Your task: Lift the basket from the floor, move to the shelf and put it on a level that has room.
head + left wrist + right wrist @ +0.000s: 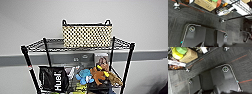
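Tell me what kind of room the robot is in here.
Probably an office or lab storage corner. A plain pale wall with a grey rail stands behind a black wire rack holding a cream woven basket, plush toys and a black bag; the floor is dark grey carpet tile.

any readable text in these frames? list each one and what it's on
"Huel": white letters running up the side of the black bag on the shelf tier below the basket.
Cardboard box: dark print, too blurred to read.
Black packet with a white label: blurred, unreadable.
White strip with dark lettering: unreadable.
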{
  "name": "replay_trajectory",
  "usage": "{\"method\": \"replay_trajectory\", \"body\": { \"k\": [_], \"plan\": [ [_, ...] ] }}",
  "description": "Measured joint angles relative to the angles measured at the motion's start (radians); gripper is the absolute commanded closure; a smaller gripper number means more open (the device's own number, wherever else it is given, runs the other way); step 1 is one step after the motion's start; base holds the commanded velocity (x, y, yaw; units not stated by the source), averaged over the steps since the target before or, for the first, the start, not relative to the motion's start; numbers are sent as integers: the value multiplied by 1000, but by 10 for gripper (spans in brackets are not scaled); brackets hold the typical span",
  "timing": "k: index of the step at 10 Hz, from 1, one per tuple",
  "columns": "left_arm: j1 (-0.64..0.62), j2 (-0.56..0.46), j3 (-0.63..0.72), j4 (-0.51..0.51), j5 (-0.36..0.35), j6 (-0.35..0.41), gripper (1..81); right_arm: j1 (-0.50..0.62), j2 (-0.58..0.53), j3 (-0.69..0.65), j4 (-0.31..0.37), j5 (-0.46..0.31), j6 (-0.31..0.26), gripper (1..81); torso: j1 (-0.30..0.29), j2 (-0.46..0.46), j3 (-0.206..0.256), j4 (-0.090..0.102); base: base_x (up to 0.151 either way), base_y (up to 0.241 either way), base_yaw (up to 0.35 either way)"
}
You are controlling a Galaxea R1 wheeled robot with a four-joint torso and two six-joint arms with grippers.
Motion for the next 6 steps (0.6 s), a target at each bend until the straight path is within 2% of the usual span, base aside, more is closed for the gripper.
{"method": "replay_trajectory", "body": {
  "k": [4, 6],
  "plan": [
    [26, 111, -142, 21, -9, 2, 10, -44, 125, -209, 0, 1, -40, 10, 0, 0, 0, 0, 0, 0, 0],
    [40, 149, -212, 32, -9, 3, 10, -75, 196, -264, 1, 22, -69, 10, 0, 0, 0, 0, 0, 0, 0]
  ]
}}
